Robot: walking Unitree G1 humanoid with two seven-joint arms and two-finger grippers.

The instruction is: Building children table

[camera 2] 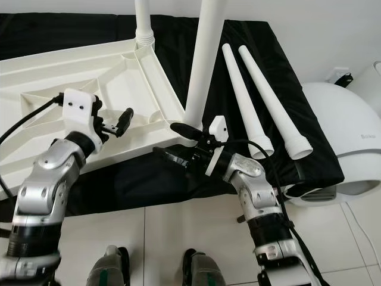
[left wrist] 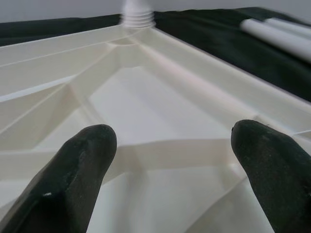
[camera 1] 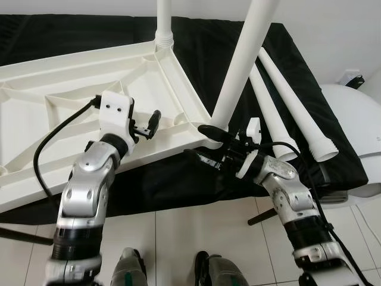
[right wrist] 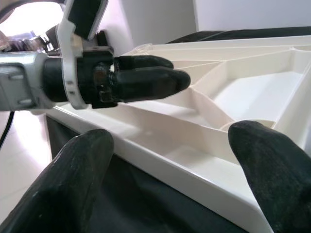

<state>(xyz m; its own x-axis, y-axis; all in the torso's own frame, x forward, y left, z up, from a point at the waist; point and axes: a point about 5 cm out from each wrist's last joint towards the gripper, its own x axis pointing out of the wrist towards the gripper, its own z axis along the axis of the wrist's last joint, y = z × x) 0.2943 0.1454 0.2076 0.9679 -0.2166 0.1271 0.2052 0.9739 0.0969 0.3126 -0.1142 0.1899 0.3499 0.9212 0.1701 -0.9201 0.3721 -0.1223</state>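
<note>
From my head cameras I see the white tabletop (camera 1: pixel 89 119) lying upside down on a black cloth (camera 1: pixel 286 65), two legs already standing in its near and far corners on my right side. The near leg (camera 1: pixel 241 65) rises from the corner just beside my right gripper (camera 1: pixel 205 146), whose fingers are spread, one above the table's edge and one below it. Two loose legs (camera 1: pixel 286 101) lie on the cloth to my right, near a white appliance (camera 1: pixel 357 131). I judge I am midway: seating this leg, with the loose ones still to fit. Next I need to brace the corner or reach right for a leg, clear of the standing one.

My left gripper (camera 1: pixel 146 127) hovers open over the ribbed underside.

Through my left wrist camera, both fingertips (left wrist: pixel 82 155) stand wide apart above the ribs, the far leg's socket (left wrist: pixel 137 17) ahead, open room between.

Through my right wrist camera, my fingers (right wrist: pixel 87 165) straddle the table's rim, my left gripper just opposite; little room there.
</note>
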